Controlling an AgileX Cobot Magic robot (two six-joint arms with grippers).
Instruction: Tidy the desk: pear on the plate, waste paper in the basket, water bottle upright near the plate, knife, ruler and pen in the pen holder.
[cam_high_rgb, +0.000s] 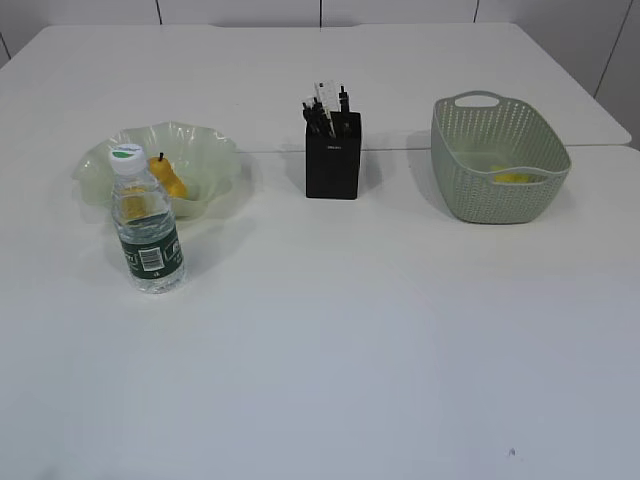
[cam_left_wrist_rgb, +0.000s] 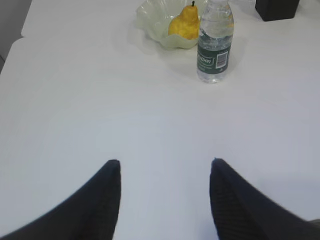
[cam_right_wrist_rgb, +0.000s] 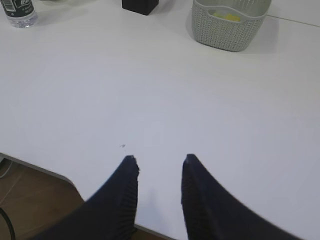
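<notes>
Judging by how things lie, the tidying looks finished. The pear (cam_high_rgb: 168, 177) sits in the plate (cam_high_rgb: 205, 145), left of the pen holder (cam_high_rgb: 333, 155). The water bottle (cam_high_rgb: 145, 222) stands upright just in front of the plate, left of the pen holder. Dark stick-like items poke out of the pen holder's top; which is knife, ruler or pen I cannot tell. Something yellow, probably the waste paper, lies in the basket (cam_high_rgb: 500, 160), right of the pen holder. No next move seems needed beyond resting. The left hand (cam_left_wrist_rgb: 165, 165) is spread, holding nothing, above bare desk (cam_high_rgb: 350, 330). The right hand (cam_right_wrist_rgb: 160, 160) is parted more narrowly, also empty, near the desk's front edge.
</notes>
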